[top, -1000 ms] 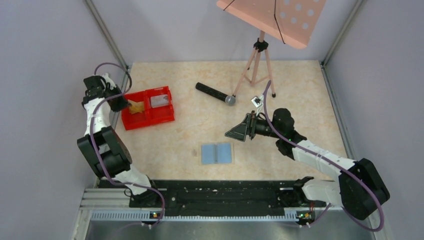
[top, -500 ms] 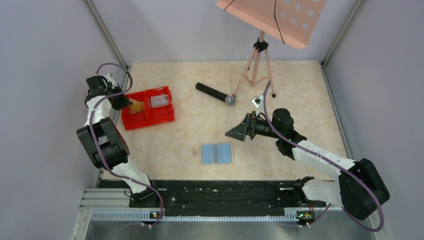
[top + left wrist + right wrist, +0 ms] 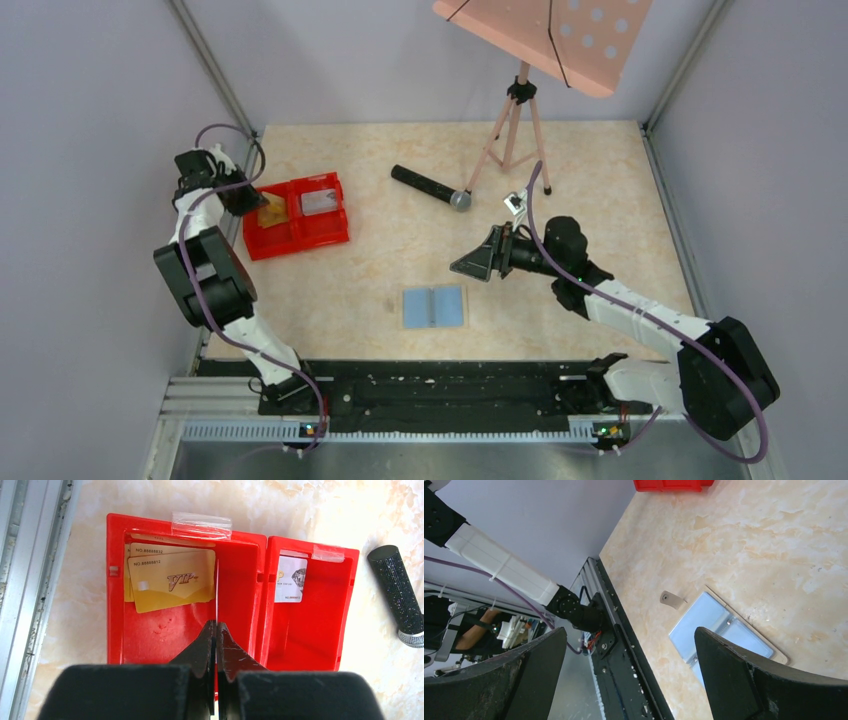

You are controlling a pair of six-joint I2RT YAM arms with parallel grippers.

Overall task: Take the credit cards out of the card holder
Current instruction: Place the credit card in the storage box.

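Left tool (image 3: 216, 625) is pinched shut on what I read as a card (image 3: 216, 587) held edge-on over the red tray's (image 3: 262, 560) left compartment, beside the gold cards (image 3: 170, 580); my wide-open right tool (image 3: 478, 258) hangs nearer the open card holder (image 3: 434, 306).

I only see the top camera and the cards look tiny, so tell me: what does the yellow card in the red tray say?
Observer: The left wrist view reads "VIP" on the top gold card.
Operator: And the grey one?
Observer: The grey card, in the red tray's other compartment, shows a diamond picture.
Operator: Any cards in the wallet?
Observer: In the right wrist view, no card shows on the open wallet's visible part.
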